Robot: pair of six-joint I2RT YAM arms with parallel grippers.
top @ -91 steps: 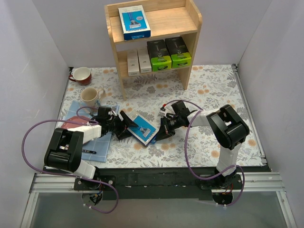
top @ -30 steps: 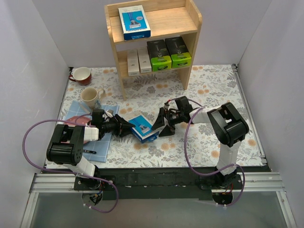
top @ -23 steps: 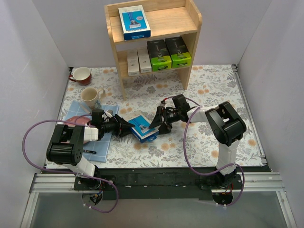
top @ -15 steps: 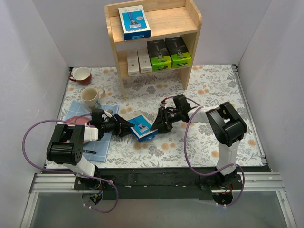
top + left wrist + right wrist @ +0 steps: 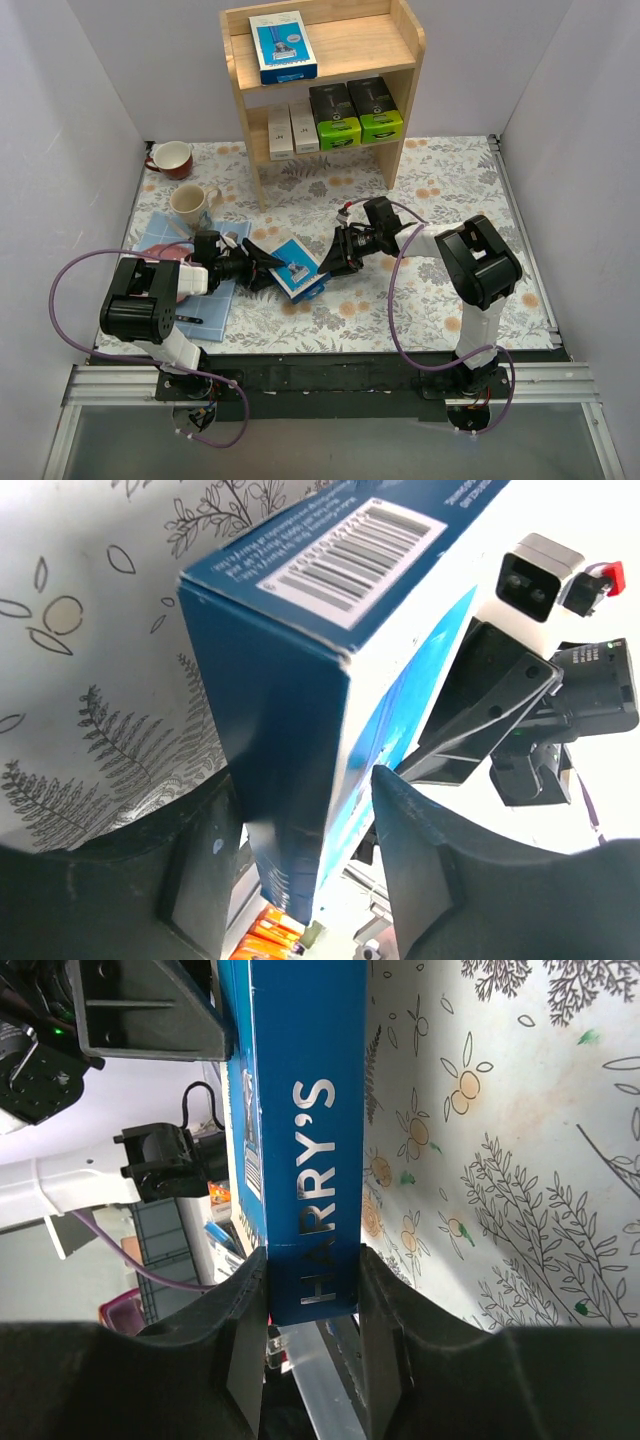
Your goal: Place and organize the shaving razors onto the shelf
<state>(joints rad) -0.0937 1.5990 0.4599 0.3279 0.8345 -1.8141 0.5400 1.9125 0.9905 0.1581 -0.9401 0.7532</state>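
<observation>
A flat blue razor pack (image 5: 298, 268) stands tilted on its edge on the floral cloth, between my two grippers. My right gripper (image 5: 336, 262) is shut on its right end; in the right wrist view both fingers (image 5: 245, 1330) press the pack's "HARRY'S" edge (image 5: 305, 1110). My left gripper (image 5: 262, 264) is around the left end; in the left wrist view (image 5: 300, 800) a thin gap shows beside one finger (image 5: 430, 870). The wooden shelf (image 5: 405, 55) holds a second blue pack (image 5: 282, 46) on top. Two white boxes (image 5: 292, 128) and two black-and-green boxes (image 5: 355, 112) stand on the lower tier.
A red cup (image 5: 172, 158) and a beige mug (image 5: 190, 203) stand at the left. A blue cloth (image 5: 215, 298) with a small dark-handled utensil (image 5: 187, 319) lies under the left arm. White walls close in both sides.
My right gripper has risen a little beside the blue pack and closed on its right end. The pack has tipped up a little. The left gripper has stayed at its left end.
</observation>
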